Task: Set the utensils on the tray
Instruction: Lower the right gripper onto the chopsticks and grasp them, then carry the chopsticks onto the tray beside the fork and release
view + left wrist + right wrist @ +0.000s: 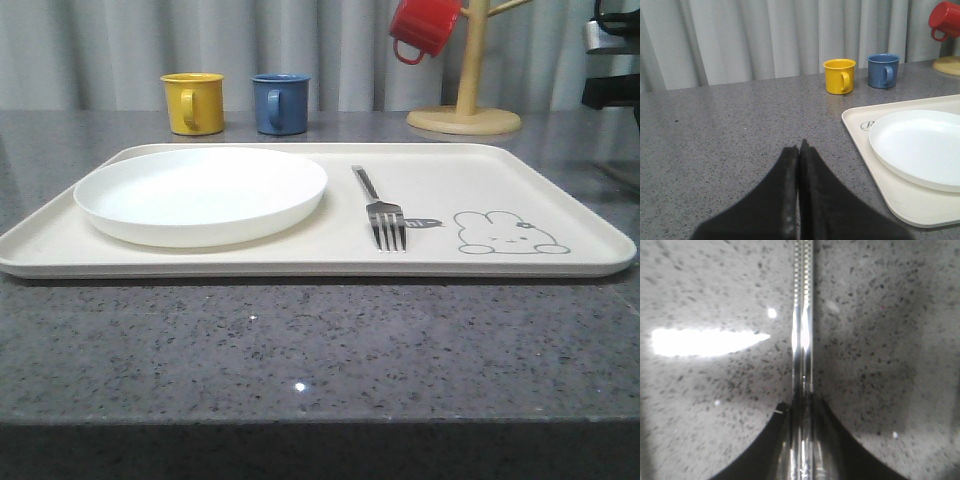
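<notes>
The cream tray with its bunny drawing lies across the grey counter. On its left half rests the round white plate; the silver fork lies right of it, tines toward the front. In the right wrist view, my right gripper is shut on the pair of metal chopsticks, which run straight out from the fingertips close above the speckled counter. My left gripper is shut with nothing in it, over bare counter left of the tray and plate. The spoon is out of view.
A yellow mug and a blue mug stand behind the tray. A red mug hangs on a wooden mug tree at the back right. Grey curtains close off the back.
</notes>
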Tool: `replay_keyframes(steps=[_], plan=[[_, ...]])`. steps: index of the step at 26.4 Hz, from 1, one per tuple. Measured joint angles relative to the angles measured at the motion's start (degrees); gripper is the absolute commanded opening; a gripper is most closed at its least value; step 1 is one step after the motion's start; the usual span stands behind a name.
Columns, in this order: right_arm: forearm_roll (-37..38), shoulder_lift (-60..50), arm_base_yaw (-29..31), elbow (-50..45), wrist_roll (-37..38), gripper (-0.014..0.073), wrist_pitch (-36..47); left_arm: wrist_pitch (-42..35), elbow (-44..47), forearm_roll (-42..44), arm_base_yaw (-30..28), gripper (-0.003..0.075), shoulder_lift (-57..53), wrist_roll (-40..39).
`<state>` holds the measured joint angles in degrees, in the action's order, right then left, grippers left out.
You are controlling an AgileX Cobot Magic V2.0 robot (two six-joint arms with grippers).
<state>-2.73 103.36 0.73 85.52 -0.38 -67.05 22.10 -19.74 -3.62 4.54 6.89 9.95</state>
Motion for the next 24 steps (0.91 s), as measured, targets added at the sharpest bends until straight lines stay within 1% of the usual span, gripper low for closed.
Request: replay_keyframes(steps=[10,16,20,24], plan=[[-0.2,-4.6,0.3,1.7,0.4,0.0101,-2.6,0.0,0.0,0.0,0.0,-0.0019,0.0,0.0],[-2.6,-6.1,0.2,4.3,3.1,0.0101,-3.2,0.0,0.0,0.0,0.0,-0.0019,0.0,0.0],[-4.6,-6.8,-1.3,5.3,5.7,0.0101,-3.3,0.0,0.0,0.0,0.0,-0.0019,0.0,0.0],[-5.4,-6.8,-4.8,5.4,9.1,0.0101,-3.5,0.0,0.0,0.0,0.0,-0.0019,0.0,0.0]])
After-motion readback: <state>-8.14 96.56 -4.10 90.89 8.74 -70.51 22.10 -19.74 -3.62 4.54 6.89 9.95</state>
